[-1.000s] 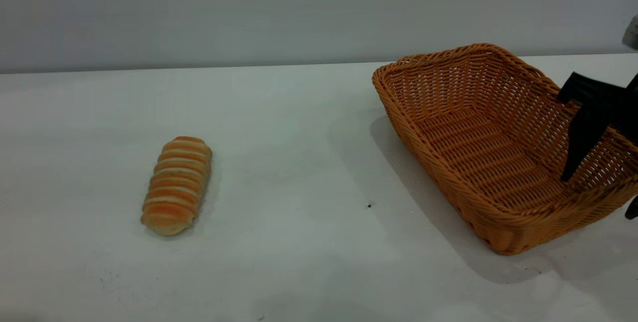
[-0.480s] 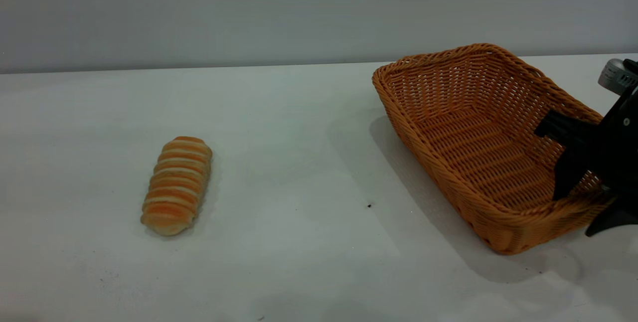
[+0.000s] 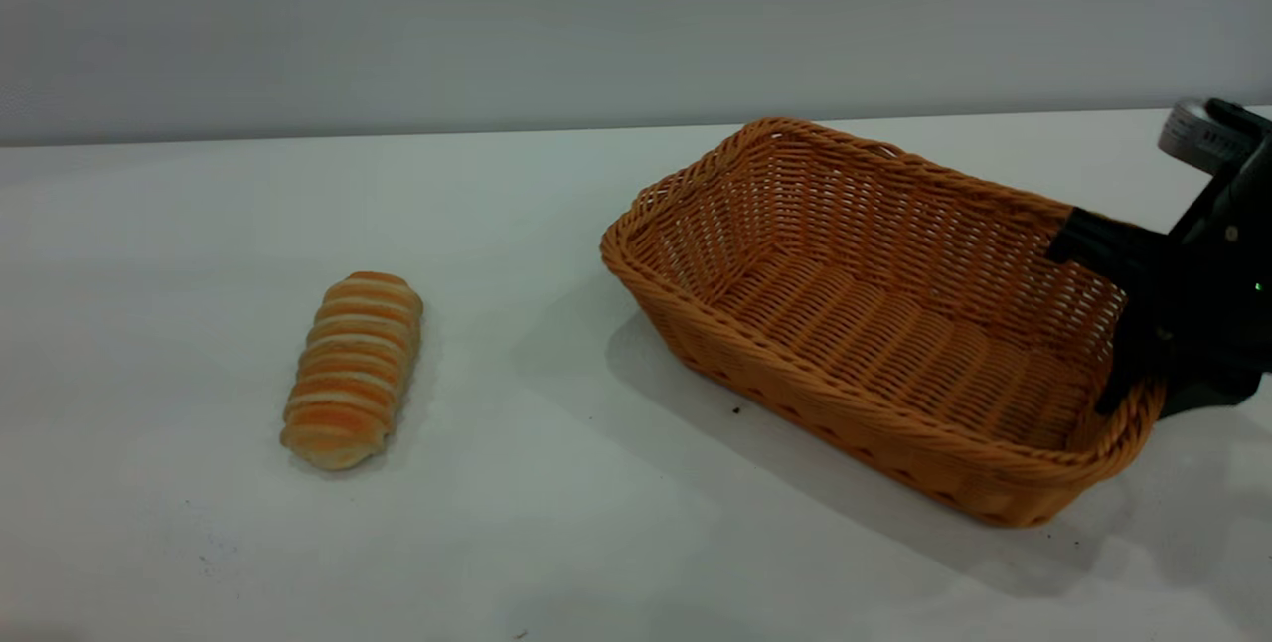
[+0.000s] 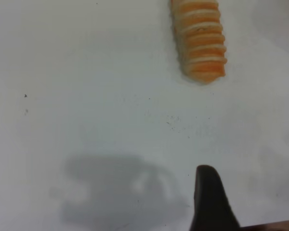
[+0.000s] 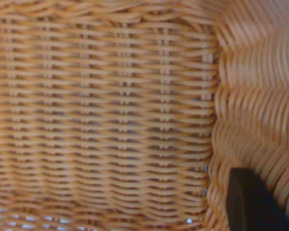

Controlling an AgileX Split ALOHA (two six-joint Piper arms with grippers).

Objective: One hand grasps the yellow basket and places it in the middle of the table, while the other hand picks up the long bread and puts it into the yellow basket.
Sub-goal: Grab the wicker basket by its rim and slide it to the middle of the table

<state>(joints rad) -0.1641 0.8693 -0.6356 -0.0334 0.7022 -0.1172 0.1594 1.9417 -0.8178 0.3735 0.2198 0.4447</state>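
Observation:
The yellow basket (image 3: 874, 324) stands on the white table (image 3: 556, 543), right of centre, long side turned toward the camera. My right gripper (image 3: 1143, 401) is shut on the basket's right end wall, one finger inside and one outside. The right wrist view shows the woven inside (image 5: 111, 110) and one black finger (image 5: 250, 202) against the rim. The long bread (image 3: 352, 369) lies on the table at the left, apart from the basket. The left wrist view shows the bread (image 4: 198, 41) some way ahead of my left gripper (image 4: 253, 190), which is open, empty and above the table.
A grey wall runs behind the table's far edge. A few small dark specks (image 3: 735, 410) dot the tabletop. Bare table lies between the bread and the basket. The left arm is out of the exterior view.
My right gripper closed on the basket's right end as the basket slid left toward the table's middle and turned. The bread has not moved.

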